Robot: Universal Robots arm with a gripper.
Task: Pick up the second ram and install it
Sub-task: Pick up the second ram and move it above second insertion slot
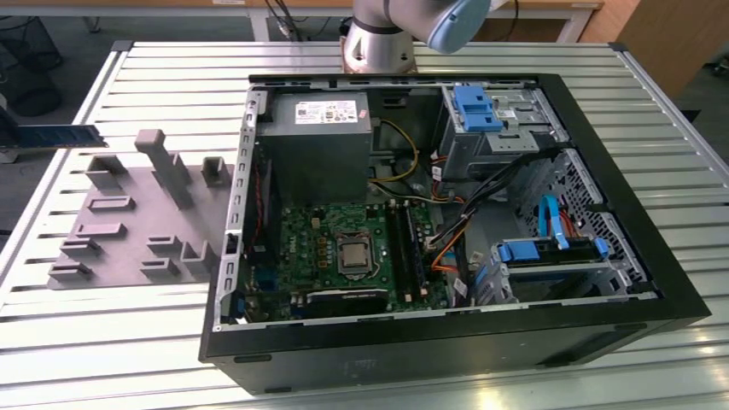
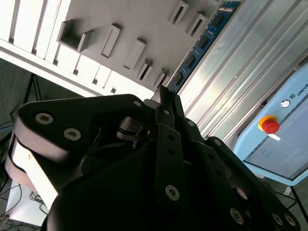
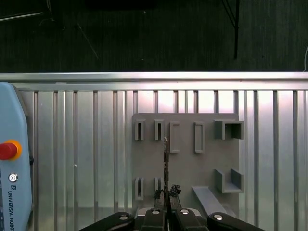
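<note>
Fingers [image 3: 159, 196] pinch the second ram [image 1: 63, 135] by the grey holder [image 1: 137, 213], outside the open case [image 1: 456, 342].

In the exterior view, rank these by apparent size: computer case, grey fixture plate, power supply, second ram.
1. computer case
2. grey fixture plate
3. power supply
4. second ram, at the exterior view's left, clearly the smallest

Am counting: one ram stick [image 2: 202, 42], one gripper [image 3: 166, 191], one open computer case [image 1: 456, 346], one grey slotted fixture [image 1: 137, 231], one pendant [image 3: 12, 120], one red button [image 2: 270, 126], two blue drive caddies [image 1: 477, 108] [image 1: 549, 250], one slatted table [image 1: 183, 77].
</note>
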